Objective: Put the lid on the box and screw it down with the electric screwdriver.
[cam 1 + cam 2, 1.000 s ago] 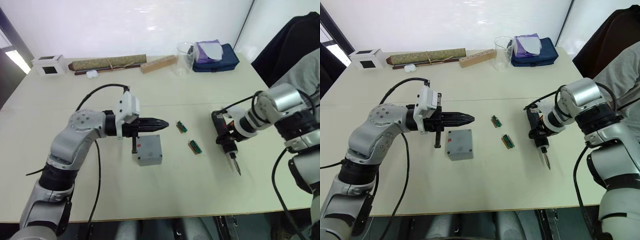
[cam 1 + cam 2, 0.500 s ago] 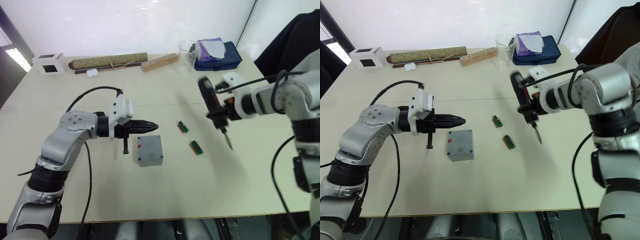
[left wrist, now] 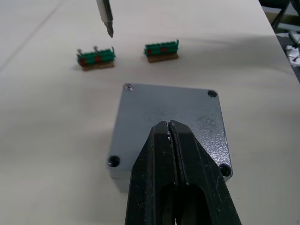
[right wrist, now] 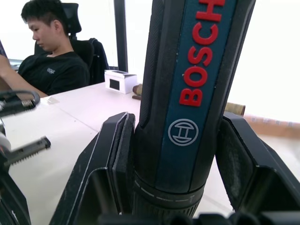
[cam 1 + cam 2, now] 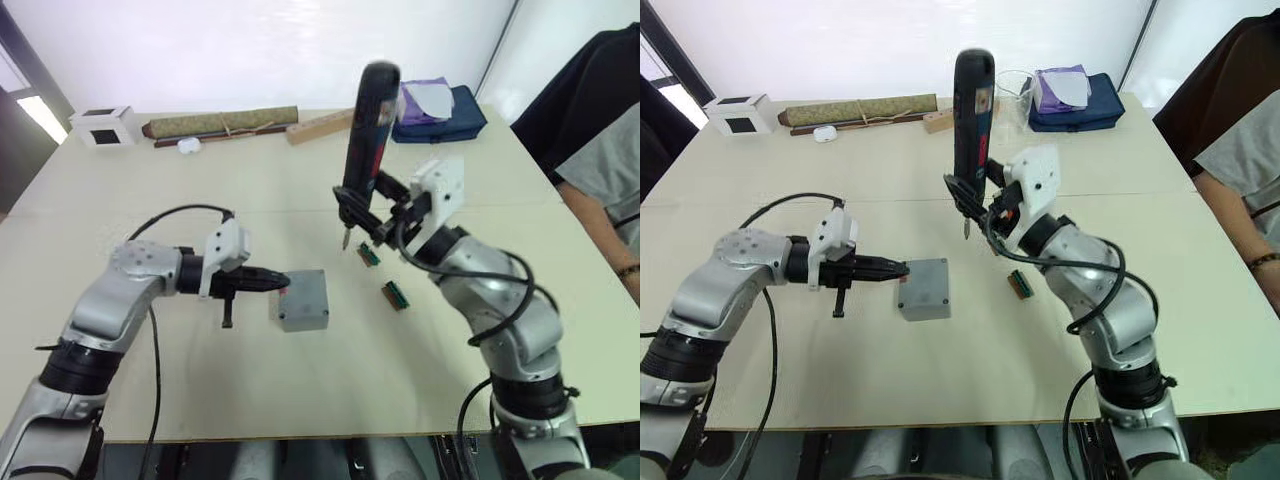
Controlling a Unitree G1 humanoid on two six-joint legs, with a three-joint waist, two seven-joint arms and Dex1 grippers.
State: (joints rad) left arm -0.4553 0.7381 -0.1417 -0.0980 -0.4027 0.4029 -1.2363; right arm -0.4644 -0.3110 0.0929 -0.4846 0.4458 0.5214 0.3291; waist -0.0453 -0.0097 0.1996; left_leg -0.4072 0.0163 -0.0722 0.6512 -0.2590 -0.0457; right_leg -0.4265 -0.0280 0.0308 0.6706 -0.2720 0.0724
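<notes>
Surface (image 5: pixel 330 390): pale, broad, carrying all items.
Right gripper (image 5: pixel 985 205): raised over mid-surface, fingers (image 4: pixel 243 159) clamped on electric screwdriver (image 5: pixel 970 100).
Electric screwdriver: held near upright, bit downward, tip in the air above and beyond the box, short of the nearer green part.
Left gripper (image 5: pixel 272 281): low over surface, fingers (image 3: pixel 159 154) pressed together, tips at the box's left edge over the lid; contact cannot be told.
Long brown roll (image 5: pixel 220 122): along far edge.
Dark blue pouch (image 5: pixel 445 105): far right corner, pale cloth on top.
White cube (image 5: pixel 103 127): far left corner, black face up.
Box (image 5: pixel 302 312): grey, mid-surface, red mark on top.
Lid (image 3: pixel 168 117): seated flush on the box, screw holes at corners.
Two green connector parts (image 3: pixel 96 57): just right of the box, apart from it and from each other.
</notes>
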